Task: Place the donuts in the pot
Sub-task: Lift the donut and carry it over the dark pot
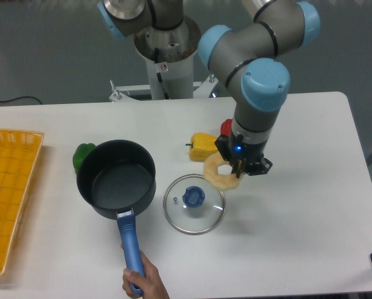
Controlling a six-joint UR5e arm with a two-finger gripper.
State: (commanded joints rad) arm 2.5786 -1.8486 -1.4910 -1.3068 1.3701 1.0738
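The pale yellow-beige donut (218, 174) hangs tilted above the table, just past the upper right rim of the glass lid. My gripper (238, 166) is shut on the donut's right side. The dark pot (117, 179) with its long blue handle (131, 246) stands on the table at the left, well left of the donut. A human hand (147, 283) holds the end of the handle.
A glass lid with a blue knob (194, 204) lies between pot and donut. A yellow bell pepper (203, 144) and a red pepper (225, 126) sit behind the gripper. A green pepper (83, 154) rests behind the pot. A yellow basket (8, 193) sits at the left edge.
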